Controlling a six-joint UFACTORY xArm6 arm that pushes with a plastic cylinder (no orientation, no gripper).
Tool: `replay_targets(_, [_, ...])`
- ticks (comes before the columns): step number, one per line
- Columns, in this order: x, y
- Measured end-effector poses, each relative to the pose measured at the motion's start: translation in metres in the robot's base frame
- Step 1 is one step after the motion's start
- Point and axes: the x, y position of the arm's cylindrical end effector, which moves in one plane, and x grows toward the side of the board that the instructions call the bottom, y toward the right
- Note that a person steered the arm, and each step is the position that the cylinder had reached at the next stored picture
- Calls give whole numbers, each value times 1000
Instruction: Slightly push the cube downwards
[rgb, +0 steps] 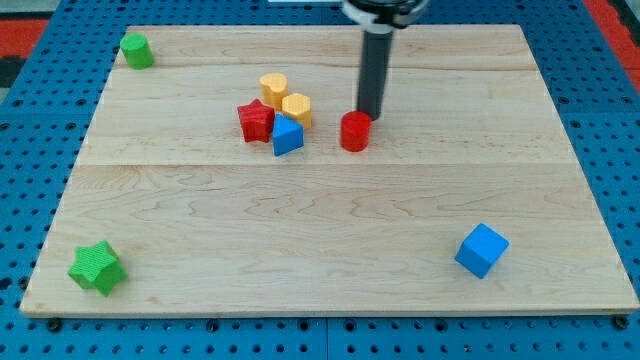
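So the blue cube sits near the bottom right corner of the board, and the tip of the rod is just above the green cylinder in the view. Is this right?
Not quite. In the camera view my tip is just above the red cylinder, not the green cylinder, which stands alone near the board's top left corner. The rest holds: the blue cube sits near the bottom right corner.
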Motion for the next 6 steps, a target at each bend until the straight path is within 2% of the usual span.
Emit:
replay_targets(1, [27,48])
replay_targets(2, [18,-1])
replay_targets(3, [37,30])
replay_targets(4, [94,153])
replay_targets(5, [163,144])
replay_targets(6, [173,124])
